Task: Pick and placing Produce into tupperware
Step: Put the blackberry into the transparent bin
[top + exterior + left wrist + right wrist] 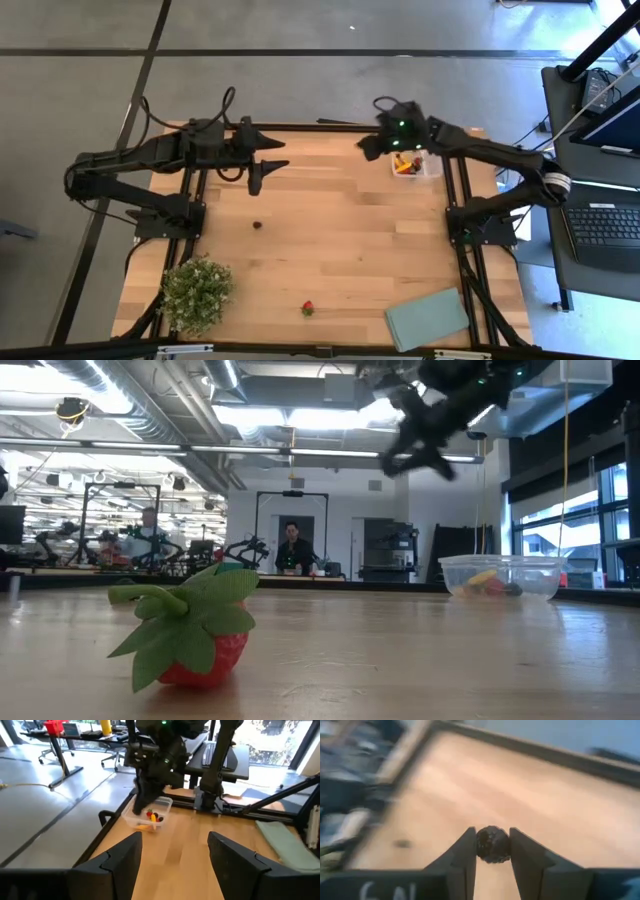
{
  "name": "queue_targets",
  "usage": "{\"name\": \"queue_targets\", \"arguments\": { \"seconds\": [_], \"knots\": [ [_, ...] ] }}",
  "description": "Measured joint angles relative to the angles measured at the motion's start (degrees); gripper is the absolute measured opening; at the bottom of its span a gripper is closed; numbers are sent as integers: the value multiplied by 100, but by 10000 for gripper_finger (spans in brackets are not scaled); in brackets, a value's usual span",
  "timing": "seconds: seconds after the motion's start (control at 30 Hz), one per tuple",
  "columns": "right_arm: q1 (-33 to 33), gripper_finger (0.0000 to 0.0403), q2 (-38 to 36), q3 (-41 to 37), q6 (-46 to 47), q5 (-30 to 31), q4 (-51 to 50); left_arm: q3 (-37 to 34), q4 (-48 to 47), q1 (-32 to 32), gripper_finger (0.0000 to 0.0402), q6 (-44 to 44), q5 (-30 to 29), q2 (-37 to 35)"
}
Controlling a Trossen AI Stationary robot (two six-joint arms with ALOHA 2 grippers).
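Pinched between the right end effector (492, 846) fingers, a small, light, probably firm berry (492, 843) hangs beside the tub (417, 164); left end effector (174, 851) open.

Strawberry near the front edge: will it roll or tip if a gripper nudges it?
The strawberry probably won't roll far: in the low view it lies on its side, its floppy-looking leaves touching the table. It looks small and light, so a nudge would likely slide or pivot it.
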Motion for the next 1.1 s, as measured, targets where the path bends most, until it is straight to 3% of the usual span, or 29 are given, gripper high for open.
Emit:
{"name": "queue_targets", "arguments": {
  "seconds": [0.2,0.4,0.6,1.1],
  "knots": [
    [-994,98,-156,-14,-547,1006,-1858,0,4,-4,220,-108,21,11],
    [-1572,98,124,-335,-663,1163,-1946,0,13,-4,220,-222,28,11],
    [-1731,100,344,-821,-792,1158,-1936,0,15,-4,220,-305,28,11],
    [-1733,179,384,-1108,-730,1359,-1773,0,15,-4,220,-366,26,11]
  ]
}}
